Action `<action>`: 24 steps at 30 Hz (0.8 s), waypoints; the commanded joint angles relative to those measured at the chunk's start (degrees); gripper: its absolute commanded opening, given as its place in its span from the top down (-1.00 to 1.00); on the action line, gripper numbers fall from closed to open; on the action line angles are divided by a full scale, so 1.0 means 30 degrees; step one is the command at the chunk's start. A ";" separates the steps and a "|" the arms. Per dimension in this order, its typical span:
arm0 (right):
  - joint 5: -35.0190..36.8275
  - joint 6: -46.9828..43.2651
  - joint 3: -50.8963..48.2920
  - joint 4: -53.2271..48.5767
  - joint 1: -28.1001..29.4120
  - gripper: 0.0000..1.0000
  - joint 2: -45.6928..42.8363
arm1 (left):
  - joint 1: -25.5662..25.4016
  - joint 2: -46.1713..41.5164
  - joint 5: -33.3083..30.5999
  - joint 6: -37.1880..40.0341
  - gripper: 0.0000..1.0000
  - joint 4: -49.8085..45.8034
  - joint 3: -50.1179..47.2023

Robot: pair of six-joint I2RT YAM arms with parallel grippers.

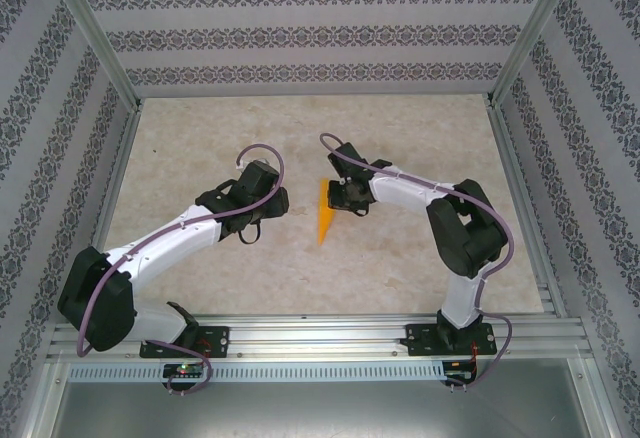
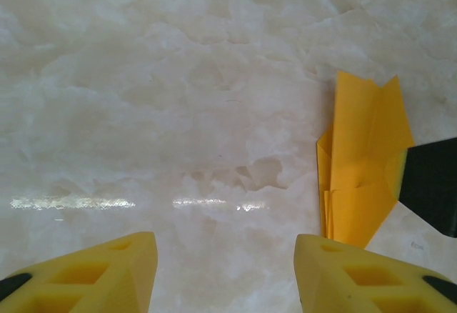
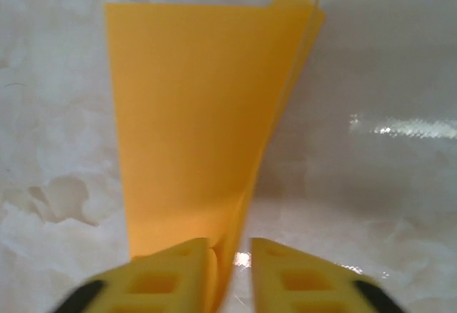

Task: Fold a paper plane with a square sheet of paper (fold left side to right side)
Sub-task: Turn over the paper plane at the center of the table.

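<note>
Top external view, from the left: the left gripper (image 1: 264, 204) hovers over the pale marbled table (image 1: 200, 148) just left of the work, its yellow fingers (image 2: 107, 270) spread wide and grasping nothing. Just beside it, near mid-table, is the narrow, creased, bright orange paper plane (image 1: 324, 214), a pointed dart with its tip toward the arm bases. At the dart's far, wide end sits the right gripper (image 1: 340, 196). In the right wrist view its jaws stand almost together with the paper's layered edge between them, but a slim gap shows, so I cannot tell whether they truly clamp it.

Judging by the shape, the sheet is no longer square: the nose folds and the lengthwise fold look made, and the layers stand slightly apart. What seems left is pressing the crease flat, or opening the wings.

The tabletop is glossy and catches streaks of light. Patterned grey-and-white walls (image 1: 300, 28) in an aluminium frame (image 1: 95, 28) enclose it
</note>
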 commanded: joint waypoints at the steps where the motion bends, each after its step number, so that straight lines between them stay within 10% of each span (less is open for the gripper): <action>1: -0.1183 0.0233 -0.0803 0.0581 -0.0735 0.80 -0.0532 | 0.0122 -0.0242 -0.0461 -0.0200 -0.09 -0.0515 0.0073; 14: -0.6463 -0.4842 -0.2515 0.1201 -0.5376 1.00 -0.0993 | 0.0122 -0.0218 -0.0542 0.0086 -0.11 -0.0753 0.0319; 24: -0.0354 -0.5688 -0.1186 -0.2618 -0.4780 0.19 -0.4072 | 0.0122 -0.0181 -0.0949 0.0346 -0.12 -0.0961 0.0590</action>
